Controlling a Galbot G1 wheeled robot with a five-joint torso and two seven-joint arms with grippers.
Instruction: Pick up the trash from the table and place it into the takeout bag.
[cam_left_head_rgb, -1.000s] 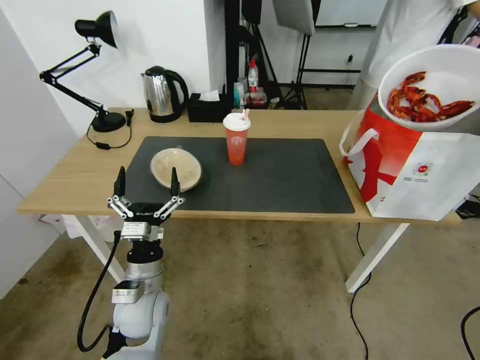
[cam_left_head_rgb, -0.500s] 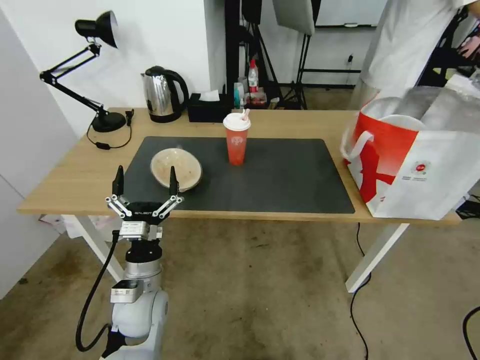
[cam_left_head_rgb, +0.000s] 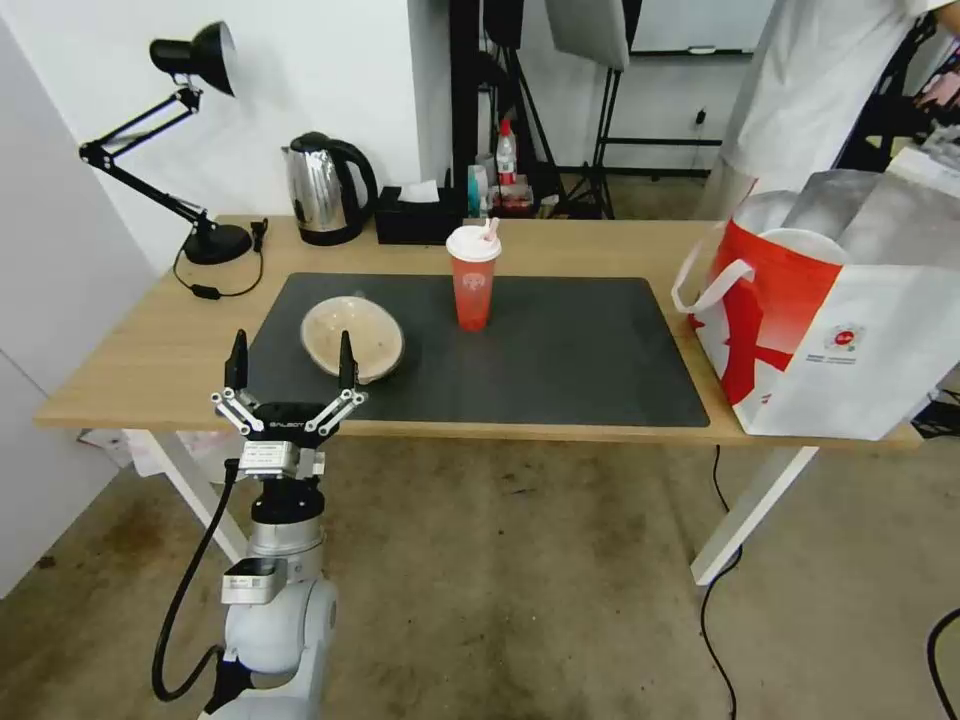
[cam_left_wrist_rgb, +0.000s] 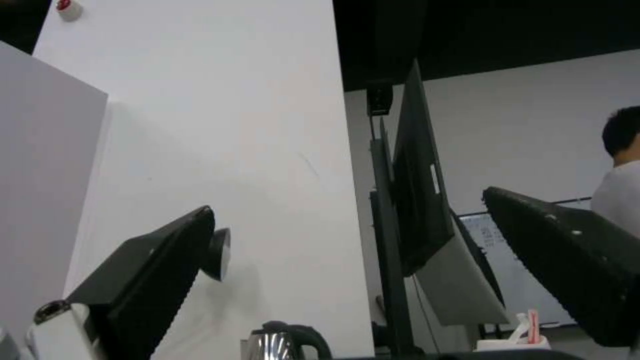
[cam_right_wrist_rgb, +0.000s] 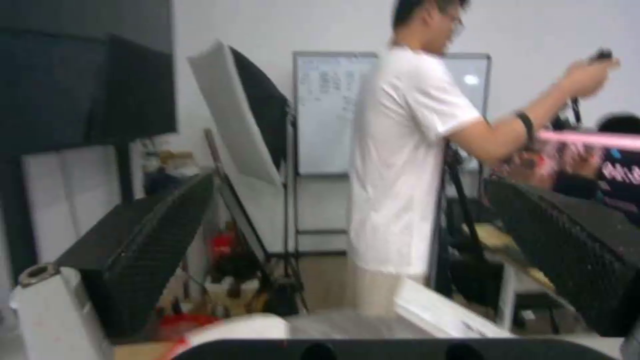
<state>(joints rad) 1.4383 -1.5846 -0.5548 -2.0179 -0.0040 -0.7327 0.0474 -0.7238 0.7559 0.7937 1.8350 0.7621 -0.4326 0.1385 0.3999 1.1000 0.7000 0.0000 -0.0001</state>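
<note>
Left gripper (cam_left_head_rgb: 290, 362) spread wide, empty — at table's (cam_left_head_rgb: 140, 350) front edge, just before shallow beige bowl (cam_left_head_rgb: 352, 337); right gripper (cam_right_wrist_rgb: 347, 250) likewise open, empty.

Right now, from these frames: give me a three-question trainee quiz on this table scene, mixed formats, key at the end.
1. True or false: the red drink cup stands upright on the dark mat.
2. Multiple choice: the shallow beige bowl sits nearest to A) the takeout bag B) the left pincer C) the steel kettle.
3. Fill in: the left pincer's fingers are ____.

Key: 1 true. 2 B. 3 open; the right pincer is open as well, seen in its own wrist view.
</note>
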